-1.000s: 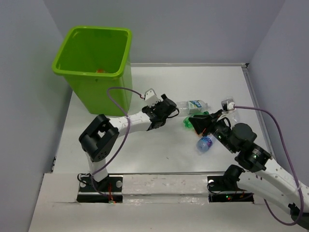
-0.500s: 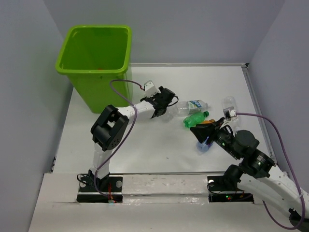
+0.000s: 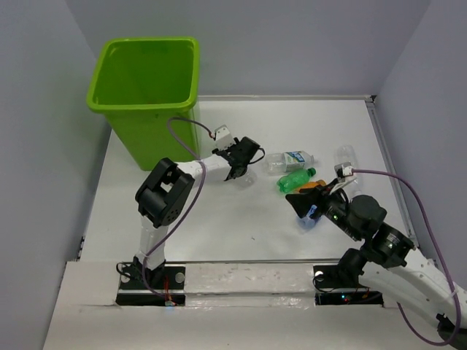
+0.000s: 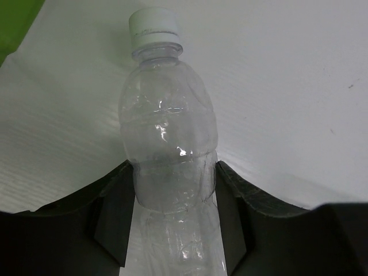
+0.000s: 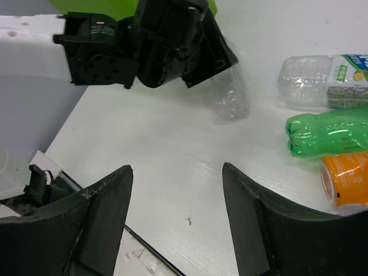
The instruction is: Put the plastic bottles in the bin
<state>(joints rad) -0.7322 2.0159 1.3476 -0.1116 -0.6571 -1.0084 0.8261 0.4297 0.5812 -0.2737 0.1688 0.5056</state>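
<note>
At about eleven o'clock on the white table [image 3: 241,233] stands the large lime-green, square-mouthed plastic bin [image 3: 153,138]. Its floor is mostly hidden from overhead, but something orange already lies inside.

Near the table's centre, at five o'clock from the bin, the left gripper [image 4: 172,190] is clamped on the body of a small clear bottle [image 4: 167,126] of thin plastic with a white cap. The bottle sits low at the table; whether it is lifted yet cannot be told.

At three o'clock from that grip lies a cluster, none of it held:
- a clear labelled bottle [image 5: 322,80] with a blue-green wrapper
- a green bottle [image 5: 330,132] just beside it
- an orange bottle [image 5: 345,178] next to that

The right gripper [image 5: 175,172] hangs with its jaws apart and nothing between them, above a blue-tinted bottle [image 3: 310,216]. A second clear bottle [image 3: 346,157] lies at the table's three o'clock edge.

By my reading, one bottle is grasped but not yet carried, and five more wait, so most of the job remains.
</note>
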